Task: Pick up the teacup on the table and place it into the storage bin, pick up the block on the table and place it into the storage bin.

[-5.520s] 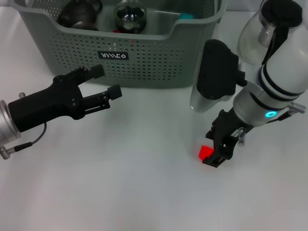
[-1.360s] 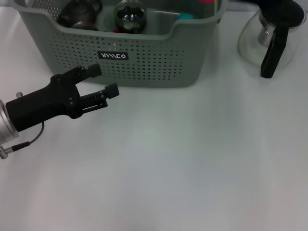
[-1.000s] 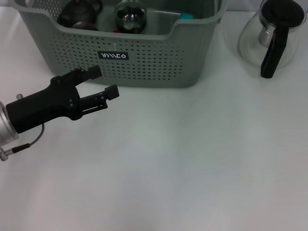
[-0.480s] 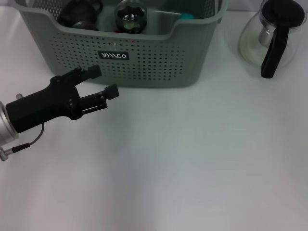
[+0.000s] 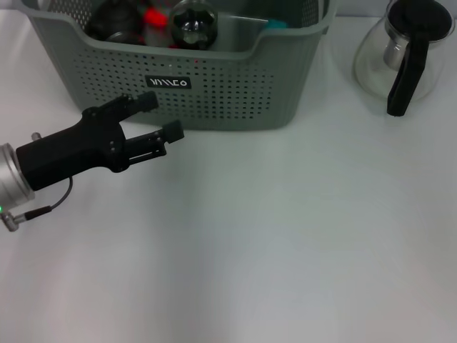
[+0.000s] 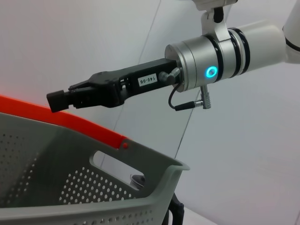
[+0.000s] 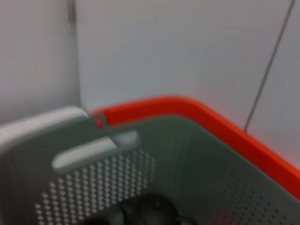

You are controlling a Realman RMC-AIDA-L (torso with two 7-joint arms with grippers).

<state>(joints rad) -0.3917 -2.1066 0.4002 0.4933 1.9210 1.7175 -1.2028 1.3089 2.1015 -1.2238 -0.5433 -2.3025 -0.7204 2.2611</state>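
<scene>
I read my left end effector [image 5: 163, 116] open and empty above the white worktop [image 5: 285, 229]; the perforated grey-green plastic storage bin [image 5: 214, 93] sits just beyond its fingertips. My right end effector [image 6: 58, 100] hovers above the bin; nearly closed and empty.

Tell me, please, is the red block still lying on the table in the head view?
No, the table holds no block; a red piece shows inside the storage bin, between the dark items there.

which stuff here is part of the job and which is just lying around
Job:
- storage bin
- red block, already in the bin
- left gripper, open, in front of the bin
- right gripper, above the bin

Lying about:
- glass coffee pot
- dark teapot
- glass jar
</scene>
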